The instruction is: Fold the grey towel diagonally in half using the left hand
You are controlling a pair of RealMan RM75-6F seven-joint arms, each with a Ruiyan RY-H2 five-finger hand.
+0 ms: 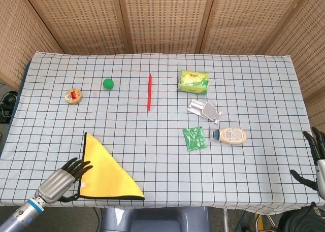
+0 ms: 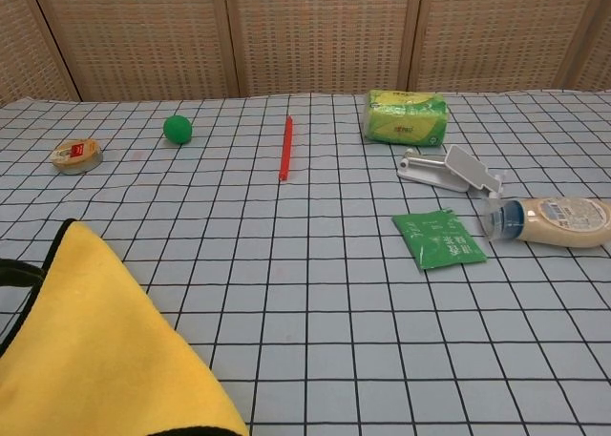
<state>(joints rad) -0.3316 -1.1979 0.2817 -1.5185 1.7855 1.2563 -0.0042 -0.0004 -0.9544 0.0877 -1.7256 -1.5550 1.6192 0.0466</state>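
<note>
The towel [image 1: 107, 171] lies folded into a triangle at the front left of the table, showing a yellow face with black edging. In the chest view the towel [image 2: 86, 350] fills the lower left corner. My left hand [image 1: 62, 177] sits just left of the towel's long left edge with its fingers spread, the fingertips close to the hem and holding nothing. Whether they touch the cloth is unclear. My right hand [image 1: 317, 158] hovers off the table's front right edge, fingers apart and empty.
On the checked tablecloth [image 1: 152, 156] lie a tape roll [image 1: 73, 96], a green ball [image 1: 108, 83], a red pen [image 1: 149, 92], a green tissue pack [image 1: 194, 81], a white clip [image 1: 204, 110], a green sachet [image 1: 195, 138] and a bottle on its side [image 1: 231, 135].
</note>
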